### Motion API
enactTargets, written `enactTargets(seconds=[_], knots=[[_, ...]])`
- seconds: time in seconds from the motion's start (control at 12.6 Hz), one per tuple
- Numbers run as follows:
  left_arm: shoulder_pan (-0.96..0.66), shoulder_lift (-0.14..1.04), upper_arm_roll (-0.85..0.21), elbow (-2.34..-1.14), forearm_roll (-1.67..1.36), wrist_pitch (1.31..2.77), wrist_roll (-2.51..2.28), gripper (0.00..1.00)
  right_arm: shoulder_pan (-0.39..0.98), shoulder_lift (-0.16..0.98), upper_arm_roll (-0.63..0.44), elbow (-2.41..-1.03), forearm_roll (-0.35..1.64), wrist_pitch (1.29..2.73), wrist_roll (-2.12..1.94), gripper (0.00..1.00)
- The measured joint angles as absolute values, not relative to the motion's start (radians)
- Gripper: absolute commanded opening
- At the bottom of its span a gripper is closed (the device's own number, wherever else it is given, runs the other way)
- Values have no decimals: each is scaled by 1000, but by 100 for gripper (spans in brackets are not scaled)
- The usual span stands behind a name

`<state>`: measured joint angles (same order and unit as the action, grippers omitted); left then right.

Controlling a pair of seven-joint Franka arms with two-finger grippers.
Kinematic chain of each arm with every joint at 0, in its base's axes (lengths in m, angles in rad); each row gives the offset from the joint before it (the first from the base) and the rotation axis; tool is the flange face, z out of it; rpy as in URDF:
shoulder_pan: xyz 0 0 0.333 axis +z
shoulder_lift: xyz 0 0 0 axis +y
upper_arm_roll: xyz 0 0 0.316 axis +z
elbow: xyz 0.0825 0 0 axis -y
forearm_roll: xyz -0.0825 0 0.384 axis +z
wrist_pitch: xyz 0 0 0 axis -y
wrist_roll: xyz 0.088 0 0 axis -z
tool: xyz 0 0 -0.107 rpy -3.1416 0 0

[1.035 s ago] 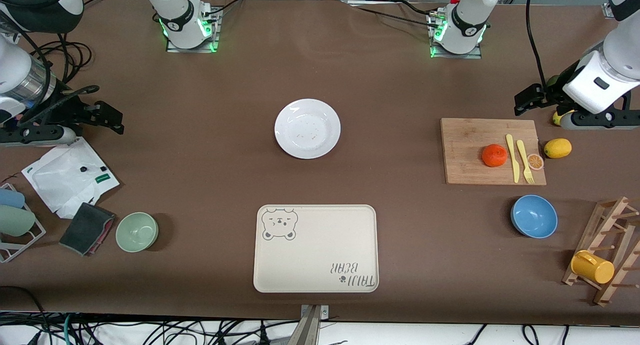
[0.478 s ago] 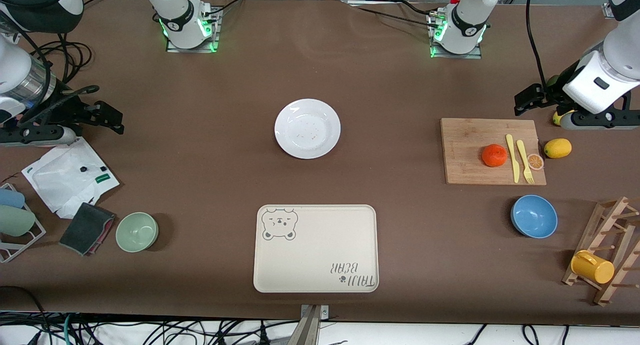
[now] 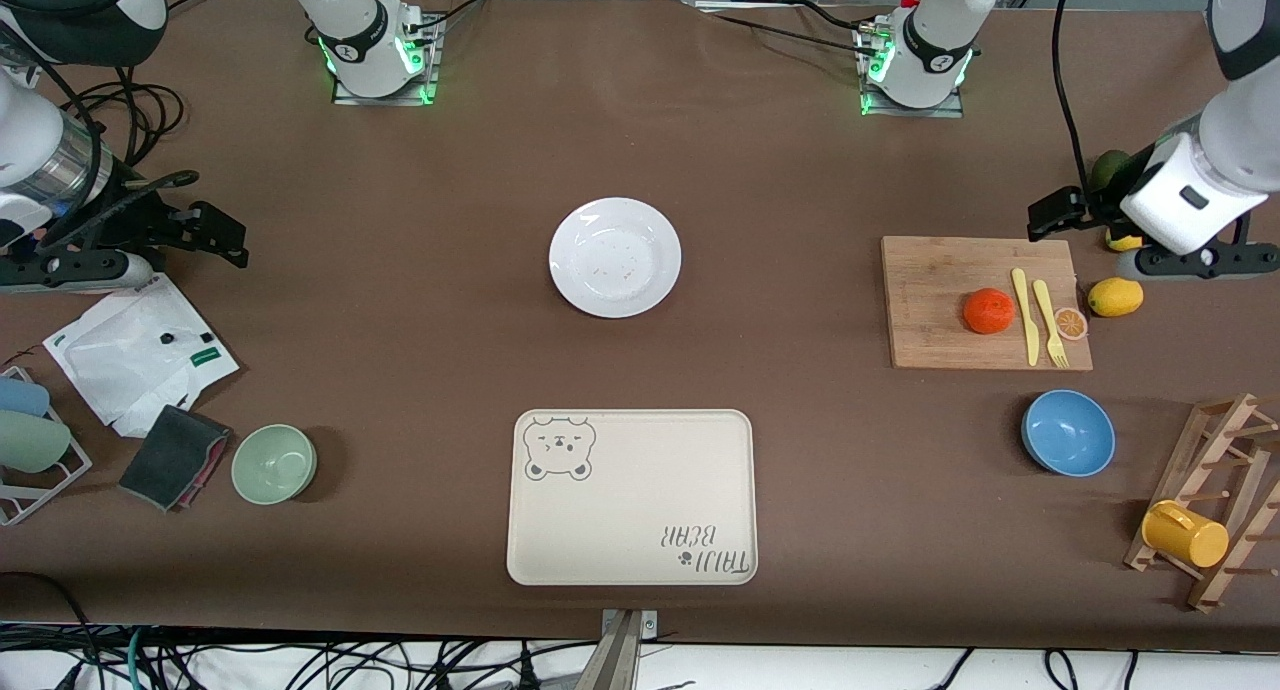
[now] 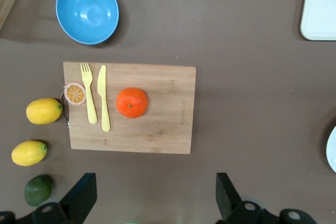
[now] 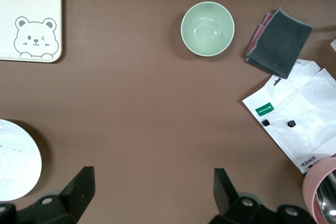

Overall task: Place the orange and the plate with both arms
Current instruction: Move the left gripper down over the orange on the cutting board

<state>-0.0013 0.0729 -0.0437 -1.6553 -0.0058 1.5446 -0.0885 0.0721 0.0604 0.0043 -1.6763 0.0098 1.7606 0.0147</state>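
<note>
Tray (image 3: pixel 632 497) lettering, upside down: two short lines with a paw print

We see a wide table (image 3: pixel 780 170) covered edge to edge in matte brown sheeting, lit evenly from above so that objects cast only short, soft shadows. Along its edge farthest from the front camera, two metal mounting plates (image 3: pixel 385 92) glow green at their rims, and black cables (image 3: pixel 770 30) trail across the covering between them. Below the edge nearest the front camera, a pale floor (image 3: pixel 850 670) carries a tangle of dark cables (image 3: pixel 450 665), and a metal bracket (image 3: pixel 625 650) projects at mid-table.
</note>
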Motion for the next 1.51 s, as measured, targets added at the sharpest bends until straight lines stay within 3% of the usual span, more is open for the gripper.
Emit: enactTargets(seconds=[0.48,0.88,1.51], knots=[[60,239,-40,-1683,73,1645,-48,100,71,62,2,-1677,10,1759,15,100],[60,319,-41,-1899,145,1926,-48,100,71,63,2,-1677,10,1759,15,100],[65,388,-41,-1947,155,1963,-47,100,71,63,2,-1677,10,1759,16,100]])
